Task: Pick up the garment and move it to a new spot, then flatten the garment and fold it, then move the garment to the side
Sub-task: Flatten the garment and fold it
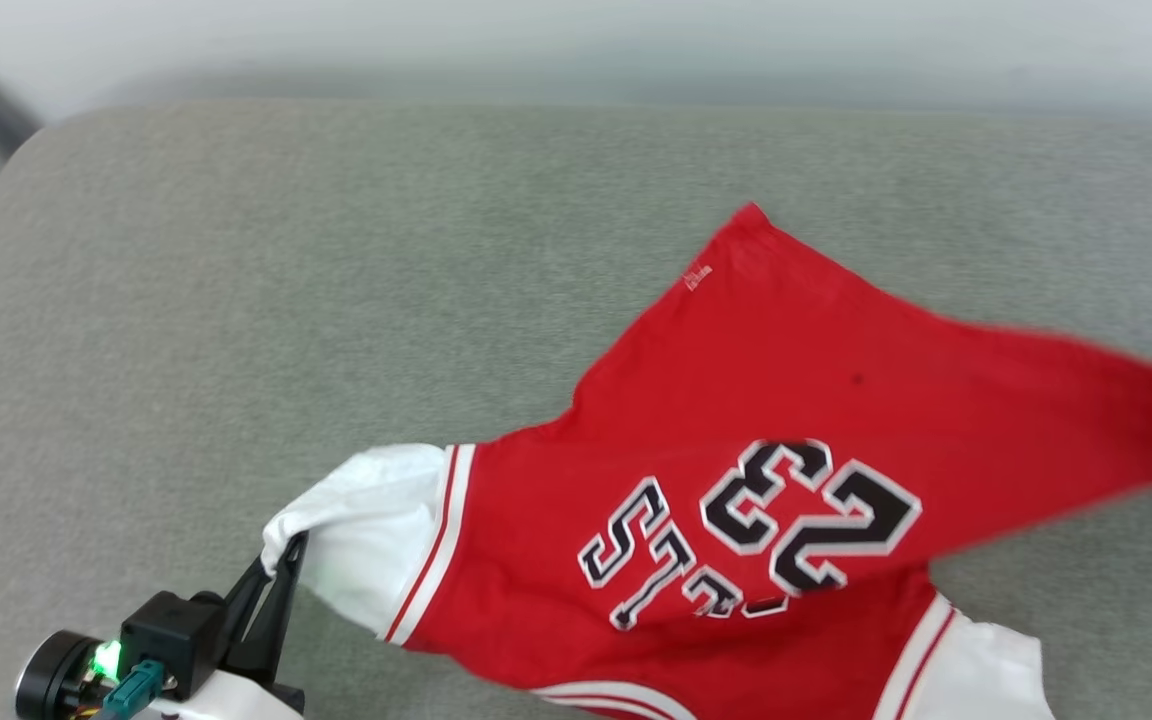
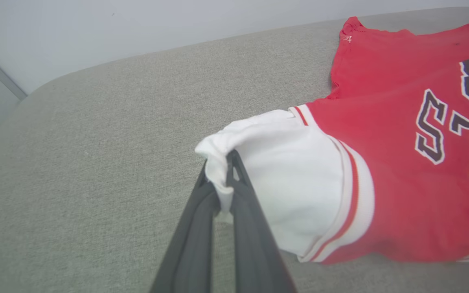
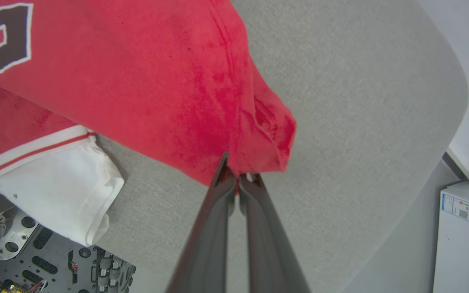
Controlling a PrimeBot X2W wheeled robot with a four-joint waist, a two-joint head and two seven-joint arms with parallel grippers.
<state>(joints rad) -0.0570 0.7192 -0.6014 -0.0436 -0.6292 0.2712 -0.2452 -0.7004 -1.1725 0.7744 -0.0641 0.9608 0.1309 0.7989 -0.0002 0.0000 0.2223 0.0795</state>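
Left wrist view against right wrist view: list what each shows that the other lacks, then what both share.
Left wrist: the left tool shut on a white sleeve, the letters S and T, a pale wall.
Right wrist: the right tool shut on a red corner of the jersey, the other sleeve, a white box, the robot's base.
Both: the red jersey and the grey cushion.

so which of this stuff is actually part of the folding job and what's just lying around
Part of the job:
- shirt
- left gripper and right gripper, both shut on it

Just there:
- grey cushion under the shirt
- white box beyond the cushion's edge
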